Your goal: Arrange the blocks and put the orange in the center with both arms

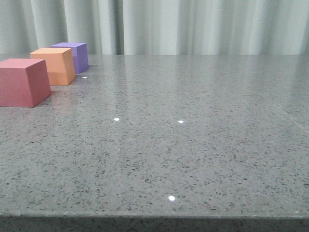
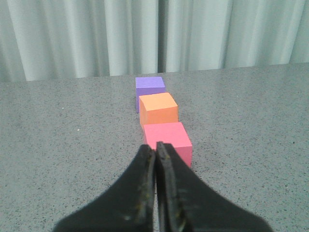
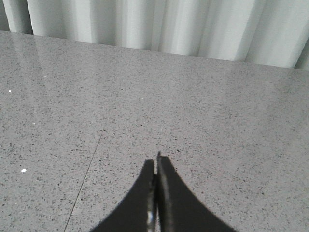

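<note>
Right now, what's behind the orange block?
The purple block sits right behind the orange block, then gray table and curtain. Orange hides purple's lower front, so contact is unclear.

Straight ahead of the left gripper point(image 2: 156, 147), the way is being blocked by the red-pink cube point(image 2: 168, 140), orange cube point(image 2: 158, 108) and purple cube point(image 2: 150, 86); bare table point(image 2: 58, 135) is being left on both sides.

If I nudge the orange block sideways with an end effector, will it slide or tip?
The orange block likely slides rather than tips: it is a squat cube resting flat on the smooth speckled table. Its matte, plain faces suggest light foam or wood, so it may skid easily. Purple block and red-pink block sit close, so pushing along the row could disturb them.
</note>
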